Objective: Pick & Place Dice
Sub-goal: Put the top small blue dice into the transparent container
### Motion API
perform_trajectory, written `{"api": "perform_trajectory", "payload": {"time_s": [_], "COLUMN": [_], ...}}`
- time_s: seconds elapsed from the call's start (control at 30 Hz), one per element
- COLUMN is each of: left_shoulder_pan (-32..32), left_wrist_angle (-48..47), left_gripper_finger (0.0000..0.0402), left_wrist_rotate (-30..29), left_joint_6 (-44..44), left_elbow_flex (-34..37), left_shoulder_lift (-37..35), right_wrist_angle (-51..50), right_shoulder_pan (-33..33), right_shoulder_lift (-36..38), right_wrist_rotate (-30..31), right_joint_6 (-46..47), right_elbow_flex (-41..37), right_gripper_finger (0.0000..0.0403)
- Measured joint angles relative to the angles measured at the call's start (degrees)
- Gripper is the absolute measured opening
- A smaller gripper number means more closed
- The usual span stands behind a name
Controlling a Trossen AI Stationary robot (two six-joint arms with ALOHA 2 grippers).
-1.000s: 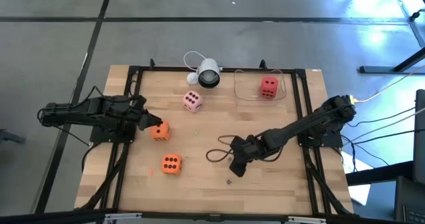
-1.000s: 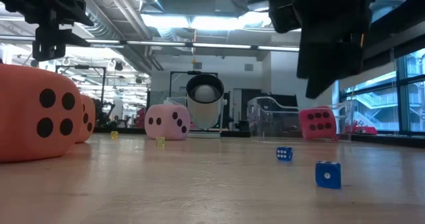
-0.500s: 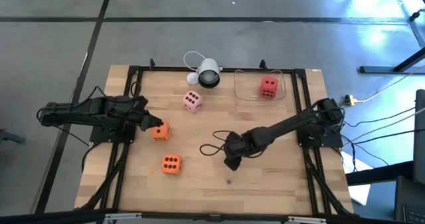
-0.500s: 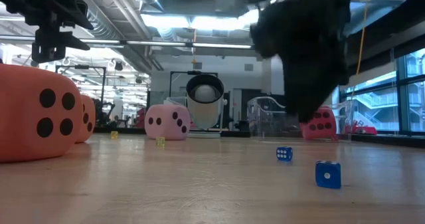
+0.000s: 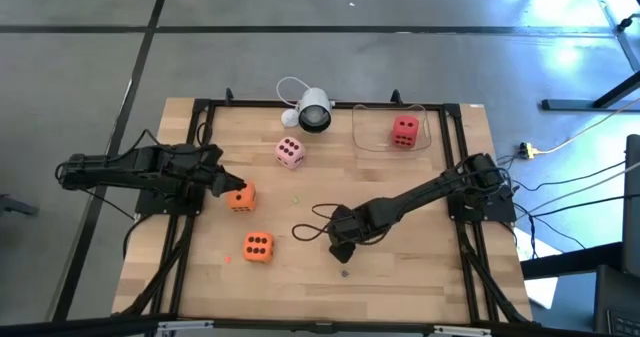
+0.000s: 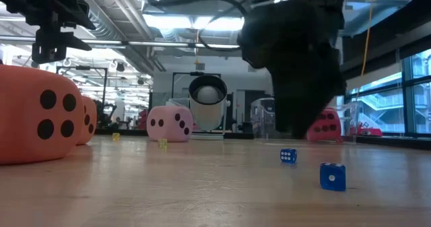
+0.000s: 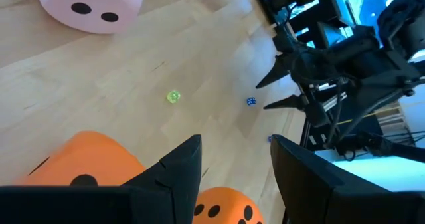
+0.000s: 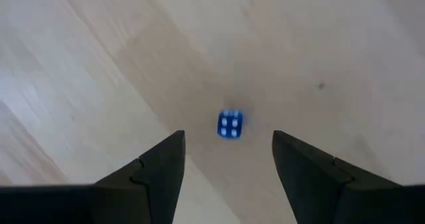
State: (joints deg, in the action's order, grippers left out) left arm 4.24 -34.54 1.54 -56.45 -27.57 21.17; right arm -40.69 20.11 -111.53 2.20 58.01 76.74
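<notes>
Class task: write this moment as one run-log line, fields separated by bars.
left gripper: open beside orange die | right gripper: open above small blue die | red die: in clear tray

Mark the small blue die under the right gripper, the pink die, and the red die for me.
small blue die point(image 8: 230, 124): right wrist view, its dotted top face.
pink die point(image 5: 290, 152): high view, top face.
red die point(image 5: 404, 129): high view, top face.

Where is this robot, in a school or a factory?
Probably a robotics lab in an open office: bare ceiling pipes and strip lights overhead, tall windows, and a wooden worktable with big foam dice such as the pink one.
</notes>
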Motion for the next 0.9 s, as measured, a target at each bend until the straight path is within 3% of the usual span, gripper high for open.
{"api": "perform_trajectory", "payload": {"time_s": [0.4,0.9], "left_shoulder_pan": [0.0,0.0], "left_wrist_angle": [0.0,0.0], "left_gripper_finger": [0.0175,0.0175], "left_wrist_rotate": [-0.6,-0.5], "left_joint_6": [-0.4,-1.9], "left_elbow_flex": [0.0,0.0], "left_shoulder_lift": [0.0,0.0], "right_wrist_angle": [-2.1,-1.3], "right_shoulder_pan": [-0.8,0.2], "right_shoulder_lift": [-0.5,-4.5], "right_wrist_rotate": [1.7,-0.5], "right_joint_6": [-2.3,-4.2], "right_elbow_flex": [0.5,0.5], "right_gripper_finger": [0.0224,0.0224]}}
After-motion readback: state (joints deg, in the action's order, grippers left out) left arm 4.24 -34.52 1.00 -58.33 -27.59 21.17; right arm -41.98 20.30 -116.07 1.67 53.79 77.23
